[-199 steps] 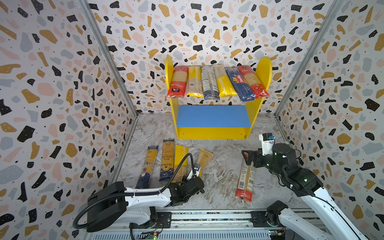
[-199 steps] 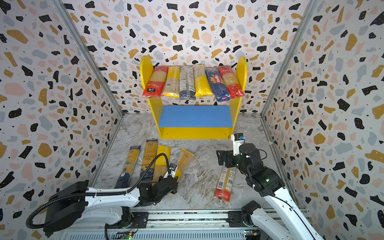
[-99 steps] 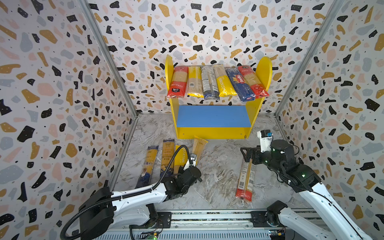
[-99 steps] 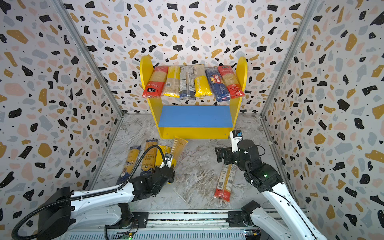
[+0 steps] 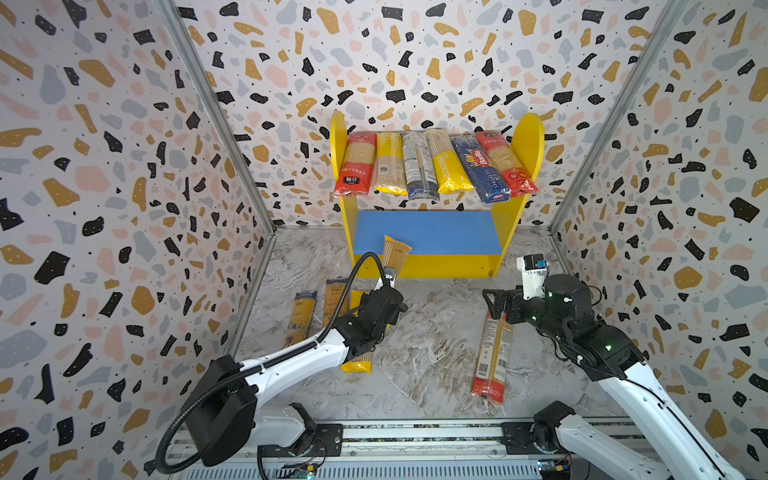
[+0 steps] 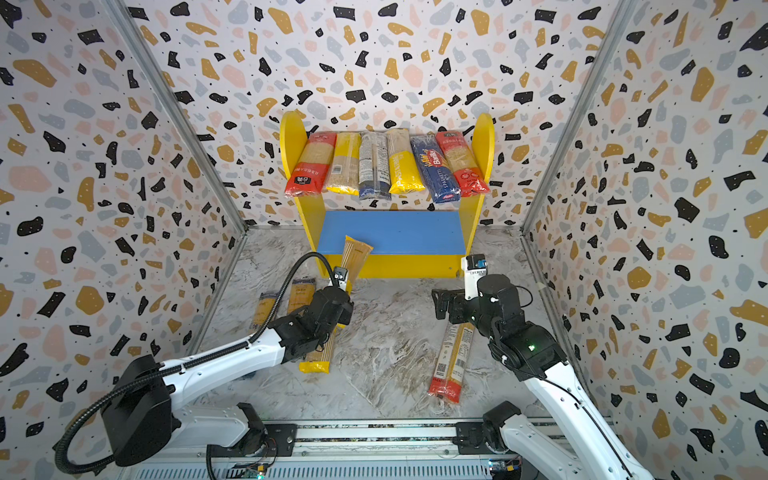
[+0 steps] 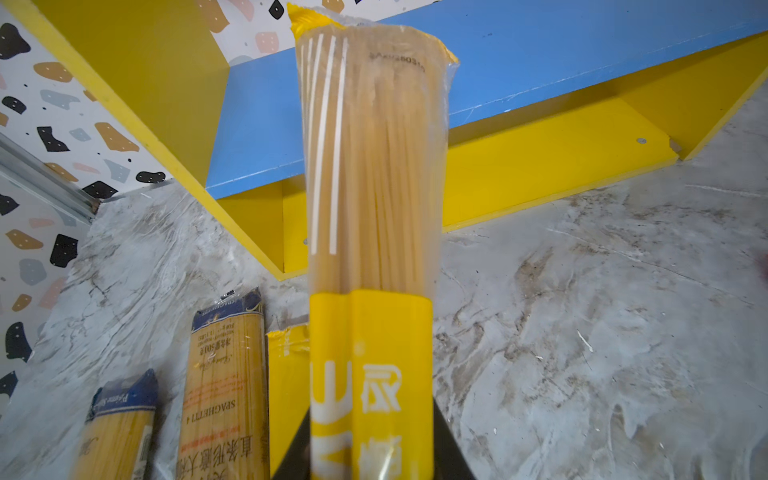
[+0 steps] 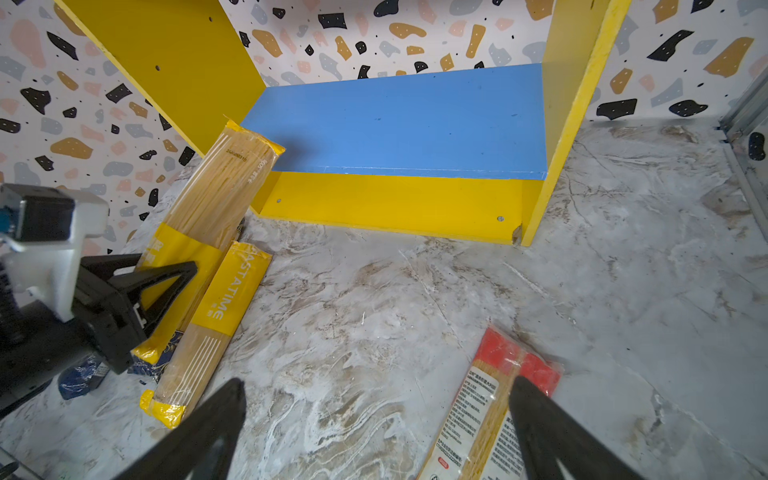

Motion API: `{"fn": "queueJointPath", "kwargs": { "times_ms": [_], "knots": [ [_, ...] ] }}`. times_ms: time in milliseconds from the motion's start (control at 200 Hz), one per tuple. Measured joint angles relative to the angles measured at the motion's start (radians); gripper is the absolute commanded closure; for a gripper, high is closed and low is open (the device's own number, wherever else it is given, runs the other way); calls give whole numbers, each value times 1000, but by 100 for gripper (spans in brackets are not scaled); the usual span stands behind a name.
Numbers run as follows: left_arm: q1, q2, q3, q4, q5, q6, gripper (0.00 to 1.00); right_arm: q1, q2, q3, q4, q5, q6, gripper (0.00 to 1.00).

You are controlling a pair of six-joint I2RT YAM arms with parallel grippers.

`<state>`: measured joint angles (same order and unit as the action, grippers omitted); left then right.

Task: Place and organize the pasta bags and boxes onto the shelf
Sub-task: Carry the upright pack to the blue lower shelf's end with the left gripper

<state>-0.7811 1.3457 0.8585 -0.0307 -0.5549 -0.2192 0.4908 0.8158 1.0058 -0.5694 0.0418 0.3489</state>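
Left wrist view: yellow spaghetti packet (image 7: 370,187) tilting upward, far end overlapping front edge of blue lower shelf board (image 7: 540,75). Left gripper (image 7: 371,440) pinching its yellow band, arm angling low and forward. Right gripper (image 8: 376,395) hovering, spread wide, over red packet (image 8: 490,407) lying on marble floor (image 8: 374,311).

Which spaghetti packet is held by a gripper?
The yellow packet in the left gripper, tip tilted up at the blue board; all others lie flat, ungripped.
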Motion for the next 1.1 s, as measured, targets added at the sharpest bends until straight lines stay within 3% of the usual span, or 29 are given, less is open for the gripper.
{"fn": "queueJointPath", "kwargs": {
  "times_ms": [265,531,841,1101],
  "knots": [
    [99,154,189,6,44,74,100,-35,11,16,0,-4,-11,1],
    [145,338,376,46,18,129,100,-91,37,16,0,-23,-23,1],
    [177,490,460,98,-66,156,100,-132,70,19,1,-47,-30,1],
    [239,510,523,126,-77,169,100,-149,106,34,5,-54,-34,1]
  ]
}}
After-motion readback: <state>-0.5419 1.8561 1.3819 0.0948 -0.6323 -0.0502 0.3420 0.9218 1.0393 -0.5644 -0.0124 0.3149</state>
